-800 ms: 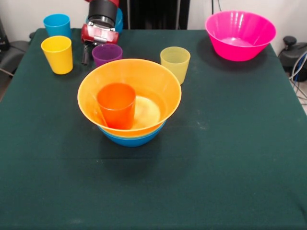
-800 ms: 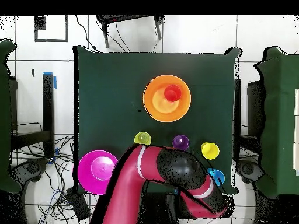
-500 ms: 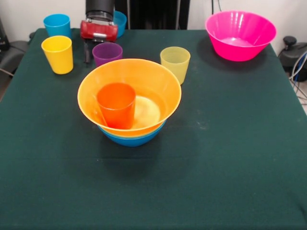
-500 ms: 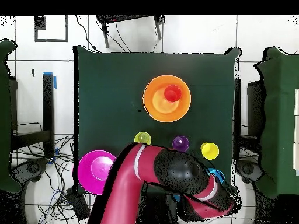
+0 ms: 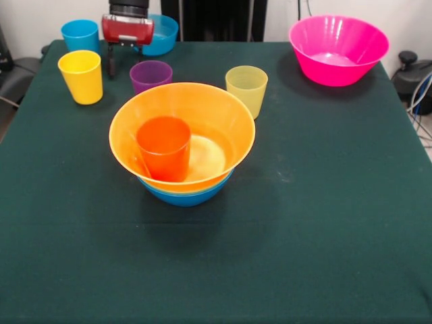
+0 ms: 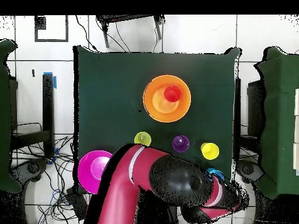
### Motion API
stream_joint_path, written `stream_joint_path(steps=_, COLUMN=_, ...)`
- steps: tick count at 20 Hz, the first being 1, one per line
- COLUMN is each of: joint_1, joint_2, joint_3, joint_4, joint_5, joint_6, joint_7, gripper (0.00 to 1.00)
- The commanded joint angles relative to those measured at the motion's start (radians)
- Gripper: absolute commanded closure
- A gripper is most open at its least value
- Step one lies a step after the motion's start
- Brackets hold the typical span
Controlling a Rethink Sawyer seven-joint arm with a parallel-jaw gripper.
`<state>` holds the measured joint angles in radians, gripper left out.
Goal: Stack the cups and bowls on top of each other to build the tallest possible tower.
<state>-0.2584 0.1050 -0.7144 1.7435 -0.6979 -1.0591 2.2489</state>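
Note:
The tower stands mid-table: a medium blue bowl (image 5: 185, 196) at the base, the large orange-yellow bowl (image 5: 223, 108) in it, and the orange cup (image 5: 164, 147) upright inside. It also shows in the overhead view (image 6: 157, 105). The blue cup (image 5: 80, 35), yellow cup (image 5: 81, 75), purple cup (image 5: 150, 75) and pale yellow-green cup (image 5: 246, 89) stand apart behind the tower. My gripper (image 5: 125, 57) hangs open and empty at the far edge, between the yellow and purple cups, in front of the small blue bowl (image 5: 160, 35). The green bowl is out of view.
The large pink bowl (image 5: 338, 48) stands at the far right corner, and shows beside the arm in the overhead view (image 6: 90, 170). My red arm (image 6: 146, 181) covers the robot-side table edge from above. The cups there are the yellow-green (image 6: 142, 138), purple (image 6: 180, 143), yellow and blue.
My gripper has drawn back from beside the purple cup toward the table's far edge and shifted left in the front view, uncovering the small blue bowl. Cups and tower have not moved.

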Motion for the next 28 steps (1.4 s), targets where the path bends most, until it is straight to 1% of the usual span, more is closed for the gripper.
stream_joint_path(steps=1, joint_1=-0.009, joint_2=0.016, joint_3=0.128, joint_4=-0.044, joint_5=-0.067, joint_6=0.196, joint_7=0.104, gripper=0.00)
stream_joint_path(steps=7, joint_1=-0.016, joint_2=0.007, joint_3=0.137, joint_4=-0.039, joint_5=-0.081, joint_6=0.207, joint_7=0.106, gripper=0.00)
stream_joint_path(steps=8, joint_1=-0.013, joint_2=-0.006, joint_3=0.139, joint_4=-0.034, joint_5=-0.101, joint_6=0.227, joint_7=0.125, gripper=0.00)
stream_joint_path(steps=9, joint_1=-0.010, joint_2=-0.014, joint_3=0.139, joint_4=-0.029, joint_5=-0.107, joint_6=0.233, joint_7=0.130, gripper=0.00)
stream_joint_path(steps=11, joint_1=0.006, joint_2=-0.051, joint_3=0.132, joint_4=-0.007, joint_5=-0.129, joint_6=0.252, joint_7=0.145, gripper=0.00)
stream_joint_path(steps=12, joint_1=0.015, joint_2=-0.075, joint_3=0.132, joint_4=0.001, joint_5=-0.154, joint_6=0.270, joint_7=0.162, gripper=0.00)
stream_joint_path(steps=14, joint_1=0.018, joint_2=-0.104, joint_3=0.134, joint_4=0.018, joint_5=-0.180, joint_6=0.284, joint_7=0.176, gripper=0.00)
stream_joint_path(steps=18, joint_1=0.005, joint_2=-0.122, joint_3=0.154, joint_4=0.025, joint_5=-0.186, joint_6=0.306, joint_7=0.167, gripper=0.00)
stream_joint_path(steps=21, joint_1=0.012, joint_2=-0.179, joint_3=0.167, joint_4=0.038, joint_5=-0.237, joint_6=0.351, joint_7=0.200, gripper=0.00)
stream_joint_path(steps=22, joint_1=0.018, joint_2=-0.207, joint_3=0.174, joint_4=0.042, joint_5=-0.275, joint_6=0.379, joint_7=0.231, gripper=0.00)
stream_joint_path(steps=23, joint_1=0.017, joint_2=-0.222, joint_3=0.178, joint_4=0.049, joint_5=-0.291, joint_6=0.391, joint_7=0.240, gripper=0.00)
stream_joint_path(steps=24, joint_1=0.023, joint_2=-0.253, joint_3=0.187, joint_4=0.054, joint_5=-0.334, joint_6=0.421, joint_7=0.275, gripper=0.00)
stream_joint_path(steps=25, joint_1=0.020, joint_2=-0.267, joint_3=0.192, joint_4=0.060, joint_5=-0.351, joint_6=0.432, joint_7=0.284, gripper=0.00)
stream_joint_path(steps=26, joint_1=0.019, joint_2=-0.290, joint_3=0.202, joint_4=0.066, joint_5=-0.384, joint_6=0.453, joint_7=0.312, gripper=0.00)
stream_joint_path(steps=28, joint_1=0.001, joint_2=-0.307, joint_3=0.223, joint_4=0.075, joint_5=-0.403, joint_6=0.473, joint_7=0.318, gripper=0.00)
